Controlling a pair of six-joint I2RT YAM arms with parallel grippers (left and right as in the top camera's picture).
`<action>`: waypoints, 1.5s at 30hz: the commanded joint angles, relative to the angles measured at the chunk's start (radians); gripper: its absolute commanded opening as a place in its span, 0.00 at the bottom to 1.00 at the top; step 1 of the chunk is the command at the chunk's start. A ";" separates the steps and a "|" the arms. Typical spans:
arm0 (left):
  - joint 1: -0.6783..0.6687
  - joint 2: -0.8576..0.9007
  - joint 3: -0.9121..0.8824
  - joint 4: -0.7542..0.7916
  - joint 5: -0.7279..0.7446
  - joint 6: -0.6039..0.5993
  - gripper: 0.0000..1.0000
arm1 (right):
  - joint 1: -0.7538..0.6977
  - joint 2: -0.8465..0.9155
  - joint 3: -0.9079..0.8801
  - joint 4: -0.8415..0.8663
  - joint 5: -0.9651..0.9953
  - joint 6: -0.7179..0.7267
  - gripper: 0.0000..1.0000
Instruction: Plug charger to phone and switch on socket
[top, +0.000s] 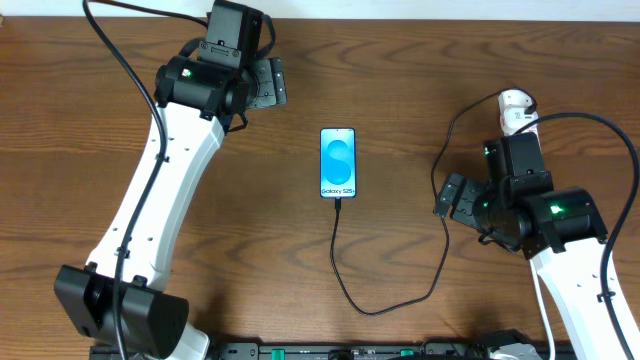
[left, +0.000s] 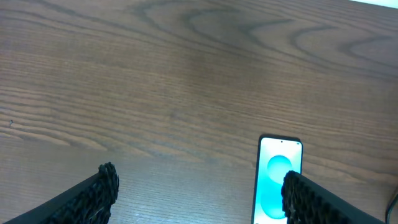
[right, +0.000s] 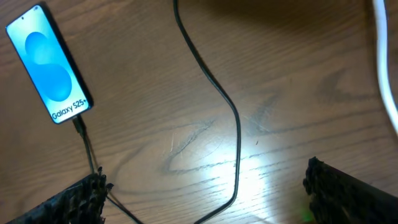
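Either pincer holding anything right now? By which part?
Nothing is held. The left pincer and the right pincer are both open and empty. The charger lies free, its tip at the bottom edge of the phone.

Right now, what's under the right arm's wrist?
Only the socket's white end pokes out beyond the right arm, with the charger cable running toward it. The rest of the strip, switch included, is covered.

Lab-like setup: wood-grain table (top: 400, 60), two robot arms (top: 170, 170)
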 joint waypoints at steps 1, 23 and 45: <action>0.002 0.008 -0.002 -0.004 -0.017 0.009 0.86 | 0.010 -0.001 -0.007 0.034 0.022 -0.074 0.99; 0.002 0.008 -0.002 -0.004 -0.017 0.009 0.86 | -0.142 -0.703 -0.739 0.835 -0.078 -0.307 0.99; 0.002 0.008 -0.002 -0.004 -0.017 0.009 0.86 | -0.215 -1.145 -1.088 1.094 -0.024 -0.473 0.99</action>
